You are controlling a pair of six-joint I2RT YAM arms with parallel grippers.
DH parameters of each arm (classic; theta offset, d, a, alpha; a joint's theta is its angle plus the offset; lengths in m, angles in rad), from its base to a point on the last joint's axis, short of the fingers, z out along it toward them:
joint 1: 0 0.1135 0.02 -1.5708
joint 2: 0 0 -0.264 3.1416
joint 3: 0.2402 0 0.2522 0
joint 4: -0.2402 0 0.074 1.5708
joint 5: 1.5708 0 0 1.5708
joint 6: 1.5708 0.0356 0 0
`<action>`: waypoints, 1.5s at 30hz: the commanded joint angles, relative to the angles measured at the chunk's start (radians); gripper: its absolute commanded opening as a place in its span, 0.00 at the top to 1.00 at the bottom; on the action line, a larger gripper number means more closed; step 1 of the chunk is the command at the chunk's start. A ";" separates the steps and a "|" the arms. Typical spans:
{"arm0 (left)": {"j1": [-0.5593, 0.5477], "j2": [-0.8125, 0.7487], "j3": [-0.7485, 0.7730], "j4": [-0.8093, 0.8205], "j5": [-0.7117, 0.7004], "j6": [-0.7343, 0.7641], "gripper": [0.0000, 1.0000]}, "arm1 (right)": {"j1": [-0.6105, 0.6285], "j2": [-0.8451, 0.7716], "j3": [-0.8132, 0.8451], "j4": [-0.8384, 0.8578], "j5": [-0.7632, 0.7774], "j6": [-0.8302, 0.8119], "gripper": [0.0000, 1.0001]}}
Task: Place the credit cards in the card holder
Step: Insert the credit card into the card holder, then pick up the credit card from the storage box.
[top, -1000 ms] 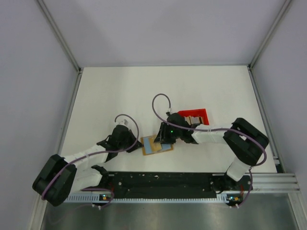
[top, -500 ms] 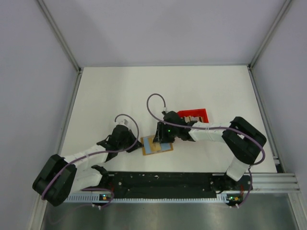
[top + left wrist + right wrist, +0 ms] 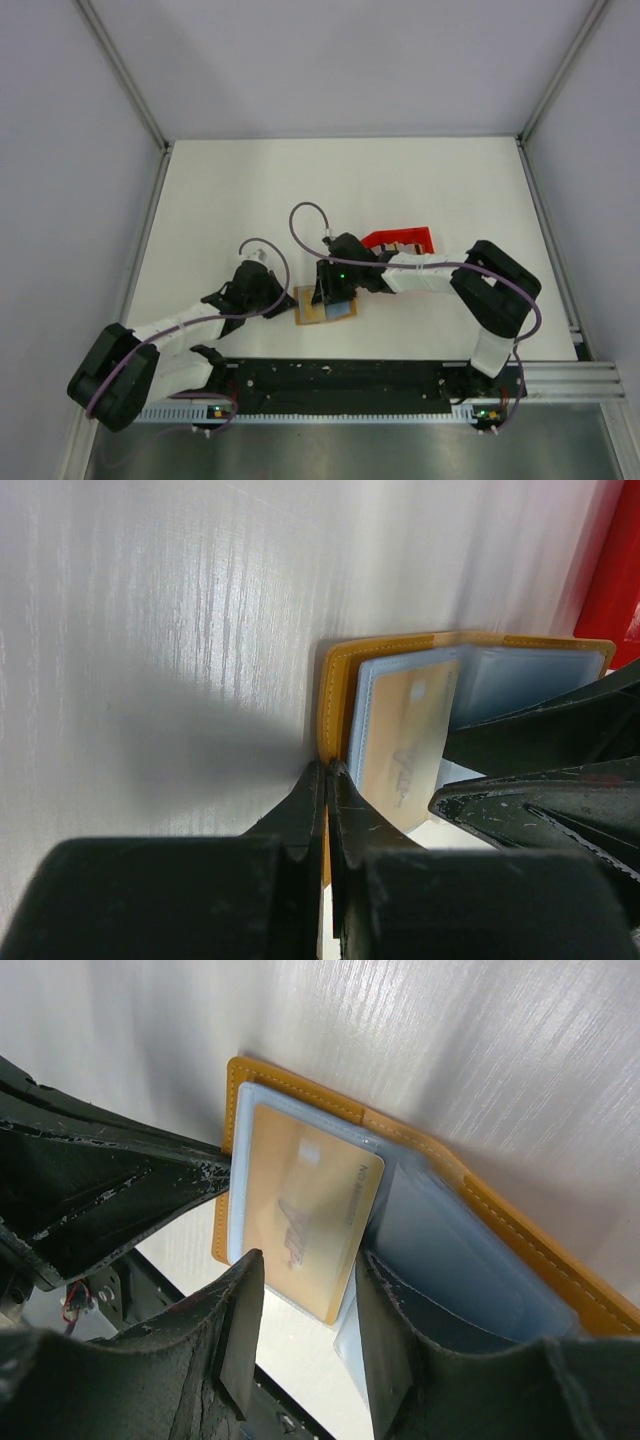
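The orange-brown card holder (image 3: 312, 310) lies open on the white table, showing light blue clear sleeves (image 3: 450, 1260). A tan-gold credit card (image 3: 305, 1205) sits partly inside the left sleeve; the left wrist view shows this credit card (image 3: 405, 735) too. My left gripper (image 3: 327, 772) is shut on the card holder's edge (image 3: 335, 700). My right gripper (image 3: 308, 1295) is open, its jaws standing on either side of the card's free end, with a gap on the left side. More cards are in the red tray.
A red raised-rim tray (image 3: 402, 240) stands just right of the right gripper (image 3: 330, 290), partly behind its arm. The black rail with both arm bases (image 3: 350, 380) runs along the near edge. Grey walls close in the table on three sides.
My right gripper has moved left, away from the red tray and further over the card holder. The left arm and the card holder have stayed put.
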 commanded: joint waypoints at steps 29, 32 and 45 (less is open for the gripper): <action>-0.002 -0.055 0.139 -0.159 0.011 0.127 1.00 | -0.391 -0.351 0.021 -0.346 0.305 -0.287 0.58; -0.002 -0.055 0.139 -0.157 0.013 0.127 1.00 | -0.391 -0.306 0.044 -0.346 0.311 -0.304 0.58; -0.002 -0.045 0.127 -0.139 0.022 0.121 1.00 | -0.391 -0.200 0.084 -0.334 0.316 -0.358 0.65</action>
